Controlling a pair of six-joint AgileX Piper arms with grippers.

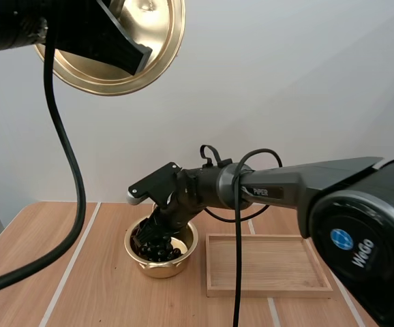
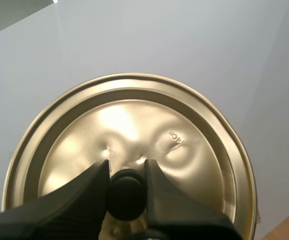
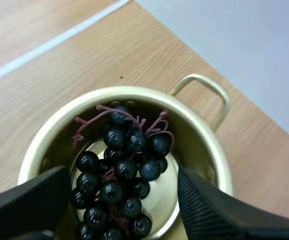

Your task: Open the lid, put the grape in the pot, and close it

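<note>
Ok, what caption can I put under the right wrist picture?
The open right gripper hangs at the gold pot, with the bunch of dark grapes lying inside it.

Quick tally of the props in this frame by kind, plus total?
pot: 1
lid: 1, pinched by its knob in the left gripper
bunch of grapes: 1, inside the pot
wooden tray: 1
Total: 4
</note>
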